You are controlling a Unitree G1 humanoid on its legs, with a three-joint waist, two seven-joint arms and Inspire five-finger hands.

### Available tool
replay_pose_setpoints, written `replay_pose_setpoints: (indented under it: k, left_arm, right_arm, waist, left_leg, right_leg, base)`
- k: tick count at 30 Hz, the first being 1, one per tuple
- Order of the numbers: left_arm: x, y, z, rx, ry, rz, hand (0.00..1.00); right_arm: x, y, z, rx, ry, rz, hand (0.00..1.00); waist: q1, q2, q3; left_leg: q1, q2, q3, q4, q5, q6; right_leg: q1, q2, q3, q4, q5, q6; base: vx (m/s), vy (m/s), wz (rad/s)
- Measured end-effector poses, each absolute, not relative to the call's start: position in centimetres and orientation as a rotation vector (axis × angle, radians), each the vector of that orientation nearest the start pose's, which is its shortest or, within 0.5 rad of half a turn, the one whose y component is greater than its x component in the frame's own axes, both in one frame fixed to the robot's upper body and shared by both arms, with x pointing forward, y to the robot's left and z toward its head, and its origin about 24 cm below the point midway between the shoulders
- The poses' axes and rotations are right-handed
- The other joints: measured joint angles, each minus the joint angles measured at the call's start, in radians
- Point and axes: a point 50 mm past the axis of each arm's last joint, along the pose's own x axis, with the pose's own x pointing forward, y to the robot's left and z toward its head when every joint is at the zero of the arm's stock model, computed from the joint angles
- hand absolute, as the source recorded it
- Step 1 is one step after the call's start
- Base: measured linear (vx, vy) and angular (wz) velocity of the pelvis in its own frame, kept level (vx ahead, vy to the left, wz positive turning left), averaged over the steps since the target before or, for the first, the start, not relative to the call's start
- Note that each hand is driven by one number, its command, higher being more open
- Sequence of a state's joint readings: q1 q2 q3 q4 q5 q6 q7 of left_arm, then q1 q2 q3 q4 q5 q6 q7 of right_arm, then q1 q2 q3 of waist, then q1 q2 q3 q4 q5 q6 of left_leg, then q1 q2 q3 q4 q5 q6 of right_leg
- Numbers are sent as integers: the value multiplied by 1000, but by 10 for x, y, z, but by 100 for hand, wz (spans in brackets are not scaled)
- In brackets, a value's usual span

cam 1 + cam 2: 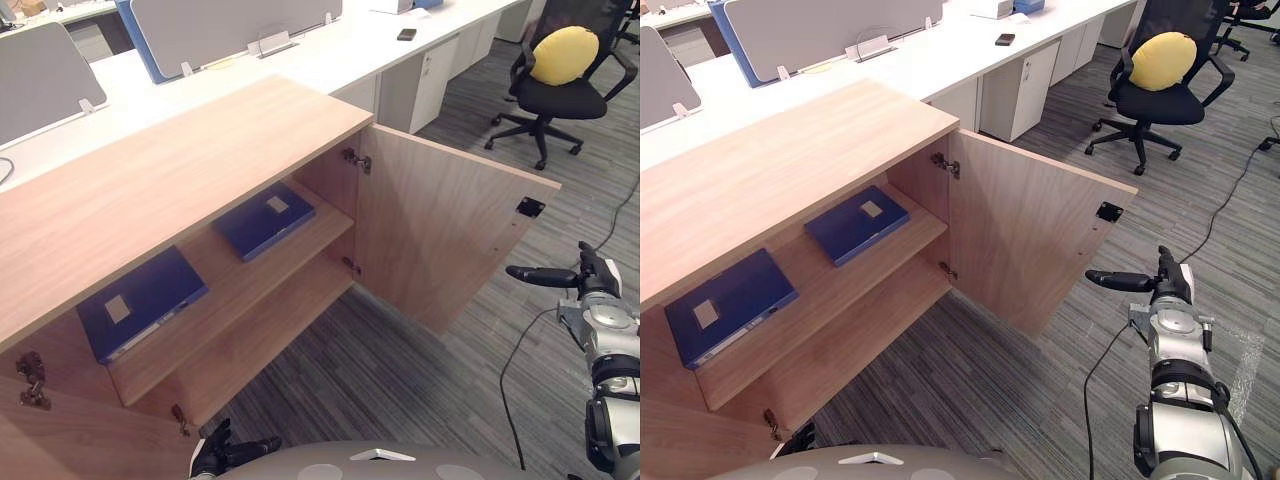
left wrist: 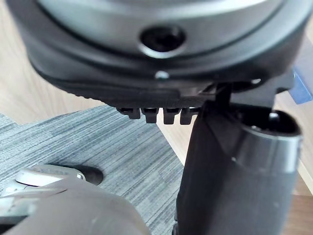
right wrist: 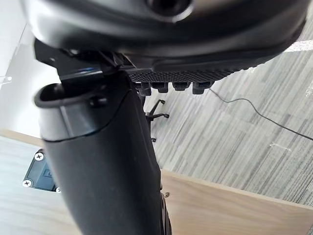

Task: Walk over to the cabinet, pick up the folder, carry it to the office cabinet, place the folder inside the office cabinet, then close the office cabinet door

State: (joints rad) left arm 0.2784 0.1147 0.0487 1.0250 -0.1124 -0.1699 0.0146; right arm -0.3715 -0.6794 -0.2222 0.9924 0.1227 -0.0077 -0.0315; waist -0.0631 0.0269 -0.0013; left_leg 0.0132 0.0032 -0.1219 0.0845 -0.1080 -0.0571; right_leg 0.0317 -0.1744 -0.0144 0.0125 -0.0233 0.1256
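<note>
Left eye view: flat blue folder [image 1: 265, 220]

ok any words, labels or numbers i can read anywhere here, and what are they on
No text here can be read.
Label on the left blue folder: too small to read.
Label on the right blue folder: too small to read.

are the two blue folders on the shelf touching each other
Apart. The left eye view shows a stretch of bare shelf between the left folder and the right folder.
</note>
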Motion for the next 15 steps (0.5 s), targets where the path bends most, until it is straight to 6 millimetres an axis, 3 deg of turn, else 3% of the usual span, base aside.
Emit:
replay_pose_setpoints:
  k: [8, 15]
  left_arm:
    - [34, 208, -162, -20, 1098, 256, 100]
    - [35, 208, -161, -44, 1088, 276, 100]
  right_arm:
    - [264, -394, 40, -364, 449, -546, 100]
    - [277, -383, 45, -404, 433, -473, 100]
  waist:
    - [5, -4, 6]
    - [8, -11, 25]
  left_leg:
    - [-4, -1, -9, -1, 0, 0]
    - [-6, -2, -13, -1, 0, 0]
  right_leg:
    - [7, 0, -9, -13, 5, -7]
    - [9, 0, -13, -14, 3, -11]
  base:
    - [8, 0, 2]
    - [1, 0, 1]
